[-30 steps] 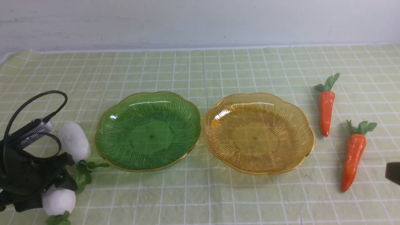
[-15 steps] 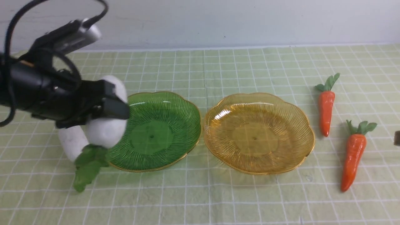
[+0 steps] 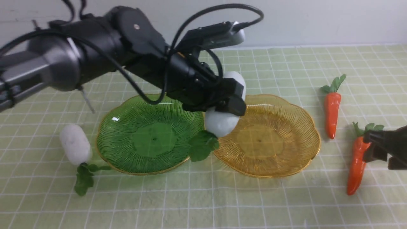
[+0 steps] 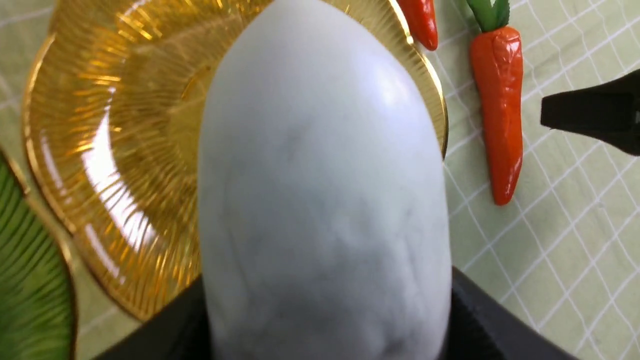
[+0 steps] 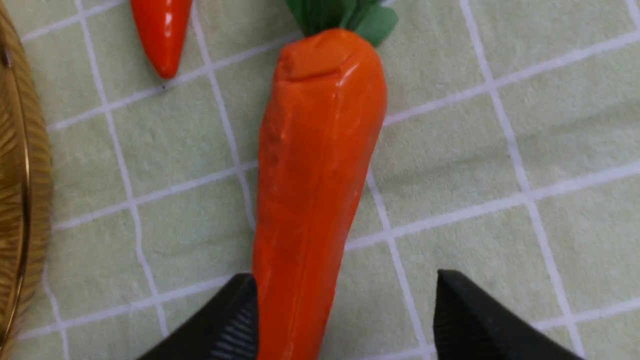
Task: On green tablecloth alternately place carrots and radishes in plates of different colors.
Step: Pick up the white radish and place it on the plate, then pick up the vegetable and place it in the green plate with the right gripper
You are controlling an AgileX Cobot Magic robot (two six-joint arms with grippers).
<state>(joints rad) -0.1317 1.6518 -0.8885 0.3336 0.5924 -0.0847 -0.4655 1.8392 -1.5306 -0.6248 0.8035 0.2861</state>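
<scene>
Carrying stage judged early: nothing placed so far. Plump white toy radish [image 3: 219, 124] pinched by left tool [image 3: 233, 98], held over near-left rim of translucent amber scalloped plate [image 3: 286, 159]. Translucent green scalloped plate [image 3: 152, 140] seen bare. Second white radish [image 3: 75, 143] and far slim orange carrot [image 3: 331, 111] left lying on pale green gridded tablecloth [image 3: 222, 197]. Right tool [image 3: 370, 148] spread astride near orange carrot [image 3: 356, 168], which lies on cloth. Left pads hidden by radish; right arm cut off at frame edge.

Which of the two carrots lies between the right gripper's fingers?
The carrot nearer the robot, lying between the right gripper's open fingers; the farther carrot lies untouched beside the amber plate.
</scene>
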